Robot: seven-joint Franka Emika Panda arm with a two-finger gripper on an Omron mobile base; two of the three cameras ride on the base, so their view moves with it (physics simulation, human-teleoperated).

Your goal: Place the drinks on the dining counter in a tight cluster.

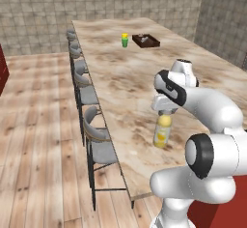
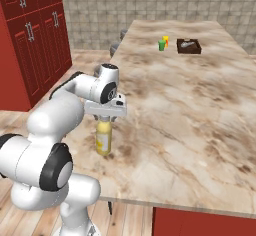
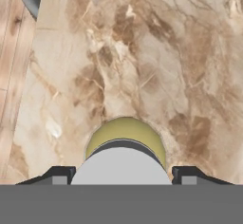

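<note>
**Inspector:** As far as the frames show, one drink stands on the long beige-brown marble-patterned dining counter (image 1: 120, 72): the stout yellow juice bottle with the pale cap (image 1: 162, 130), upright, low and right of centre in the left base view, near the counter's stool-side edge.

**Clerk:** And the claw?

**Inspector:** The two-finger gripper (image 3: 123, 176) sits directly over the cap, its jaws apart, a dark tip at either side of the bottle's top and no visible gap between either tip and the cap. I cannot tell whether it is clamped or carrying.

**Clerk:** What remains?

**Inspector:** No other bottle stands beside this one, so my judgement is that no cluster exists yet.

**Clerk:** Differences between views?

**Inspector:** Both base views show a small green cup, a yellow item behind it and a dark brown tray (image 2: 189, 46) at the top of the frame. The left base view adds the row of grey stools (image 1: 96, 140); the right adds red cabinets (image 2: 30, 35) at upper left.
</note>
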